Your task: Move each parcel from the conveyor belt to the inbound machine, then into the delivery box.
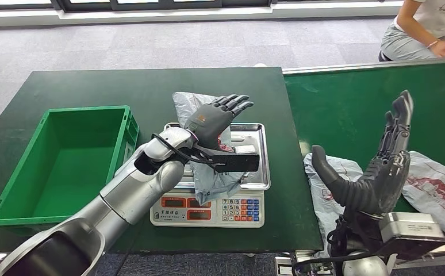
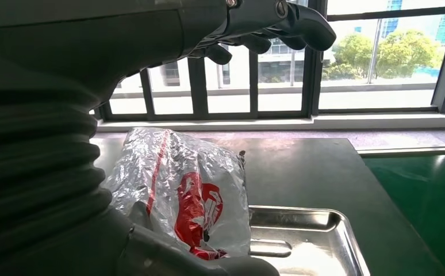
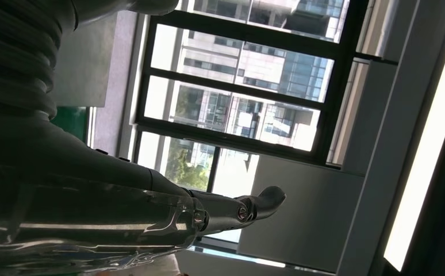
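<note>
A grey plastic parcel (image 1: 211,181) with red print lies across the steel tray (image 1: 256,138) of the inbound scale. My left hand (image 1: 217,118) hovers right over it with its fingers straight and spread, holding nothing. In the left wrist view the parcel (image 2: 180,190) bulges beside the palm, well apart from the fingers (image 2: 300,26), and the tray (image 2: 318,241) lies beyond it. My right hand (image 1: 375,169) is raised over the conveyor belt (image 1: 346,109), open, with fingers pointing up. Two more grey parcels (image 1: 326,187) (image 1: 438,187) lie on the belt beside that hand.
A green delivery crate (image 1: 65,161) stands on the dark table left of the scale. The scale's display and keypad (image 1: 208,210) face me. A person (image 1: 427,29) sits beyond the belt's far right end.
</note>
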### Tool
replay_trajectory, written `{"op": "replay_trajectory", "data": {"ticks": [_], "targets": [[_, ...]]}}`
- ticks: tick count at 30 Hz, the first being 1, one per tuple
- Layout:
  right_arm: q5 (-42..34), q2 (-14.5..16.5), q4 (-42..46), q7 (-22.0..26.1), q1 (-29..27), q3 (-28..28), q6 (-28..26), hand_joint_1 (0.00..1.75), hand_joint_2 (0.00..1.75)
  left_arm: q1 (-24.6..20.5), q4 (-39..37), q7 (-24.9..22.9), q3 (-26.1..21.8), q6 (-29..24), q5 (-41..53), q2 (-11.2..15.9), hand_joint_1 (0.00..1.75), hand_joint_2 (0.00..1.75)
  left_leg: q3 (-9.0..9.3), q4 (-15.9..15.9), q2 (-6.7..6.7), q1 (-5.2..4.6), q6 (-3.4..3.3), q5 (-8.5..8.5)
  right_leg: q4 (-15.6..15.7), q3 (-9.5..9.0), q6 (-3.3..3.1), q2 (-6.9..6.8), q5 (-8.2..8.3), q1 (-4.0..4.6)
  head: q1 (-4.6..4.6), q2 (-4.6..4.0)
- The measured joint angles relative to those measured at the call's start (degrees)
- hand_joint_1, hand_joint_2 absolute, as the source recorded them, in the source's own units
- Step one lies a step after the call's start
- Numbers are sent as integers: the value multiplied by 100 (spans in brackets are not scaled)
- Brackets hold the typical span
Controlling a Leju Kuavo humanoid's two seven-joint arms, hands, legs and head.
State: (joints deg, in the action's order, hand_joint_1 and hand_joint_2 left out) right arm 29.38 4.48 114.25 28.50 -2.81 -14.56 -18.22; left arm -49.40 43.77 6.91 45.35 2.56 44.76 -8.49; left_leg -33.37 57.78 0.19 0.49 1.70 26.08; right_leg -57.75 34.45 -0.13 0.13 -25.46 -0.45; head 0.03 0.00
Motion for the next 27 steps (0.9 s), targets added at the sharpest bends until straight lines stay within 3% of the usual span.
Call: {"op": "replay_trajectory", "data": {"ticks": [11, 19, 27], "targets": [[3, 6, 0, -5, 5, 0, 26, 0, 175, -75, -249, -3, 72, 2, 4, -80, 0, 175, 0, 0, 0, 0, 0, 0, 0, 0, 0, 0, 0, 0, 2, 0], [274, 290, 0, -140, 252, 0, 330, 0, 175, -57, -1251, -51, 287, -492, 203, -597, 0, 175, -2, 0, -1, -3, -1, 0, 0, -1, 1, -1, 0, -3, 2, 0], [313, 398, -20, -142, 389, 0, 518, 0, 175, -67, -1920, -81, 326, -407, 280, -546, 0, 175, 0, -4, -1, -1, 1, -2, -1, -1, 1, 0, 0, -1, 1, 0]]}}
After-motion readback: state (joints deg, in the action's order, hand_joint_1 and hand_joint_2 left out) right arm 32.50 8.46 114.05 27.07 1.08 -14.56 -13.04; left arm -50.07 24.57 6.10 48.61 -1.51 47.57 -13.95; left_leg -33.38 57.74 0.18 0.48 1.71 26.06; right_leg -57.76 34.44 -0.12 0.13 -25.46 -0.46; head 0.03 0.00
